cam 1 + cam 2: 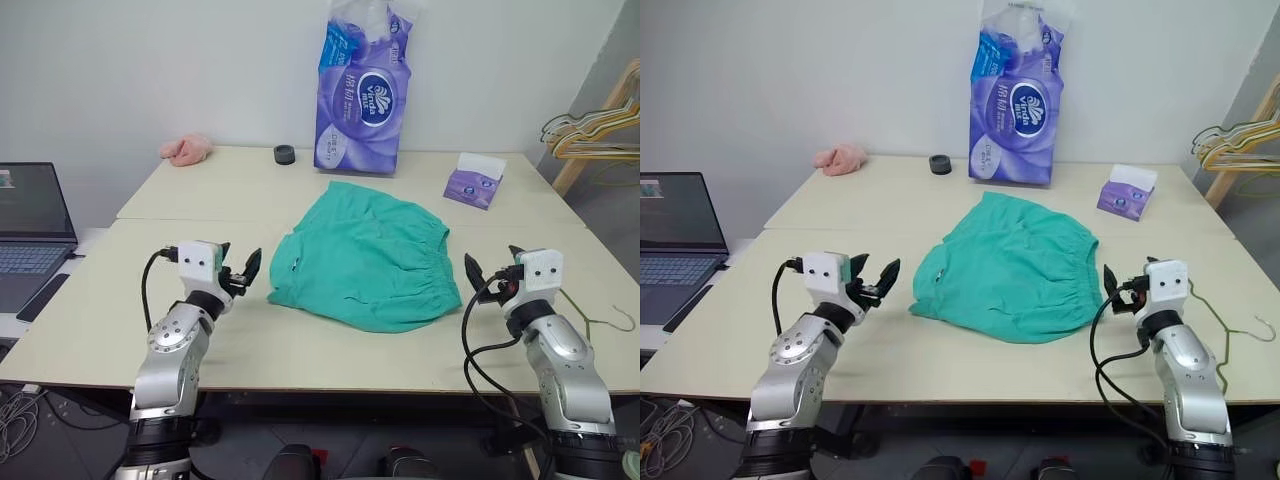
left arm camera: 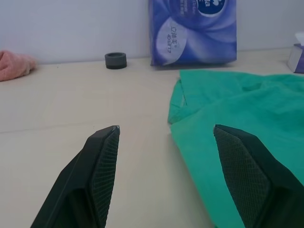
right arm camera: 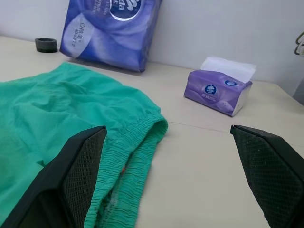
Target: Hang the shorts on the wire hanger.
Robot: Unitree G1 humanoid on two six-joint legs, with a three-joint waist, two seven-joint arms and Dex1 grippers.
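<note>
hovering low at the table's near edge, the left gripper (image 1: 247,268) sits at 9 o'clock of the shorts (image 1: 368,258) and the right gripper (image 1: 480,272) at 3 o'clock, both spread wide with nothing held. the one pair of shorts lies flat mid-table. the one wire hanger (image 1: 598,321) lies at 3 o'clock, beyond the right arm, near the table edge (image 1: 330,384); a careless reach could likely knock it off, or pinch only one fabric layer. farther back: one tissue box (image 1: 473,181), one black ring (image 1: 285,154), one pink cloth (image 1: 187,149), one tall purple pack (image 1: 362,90).
</note>
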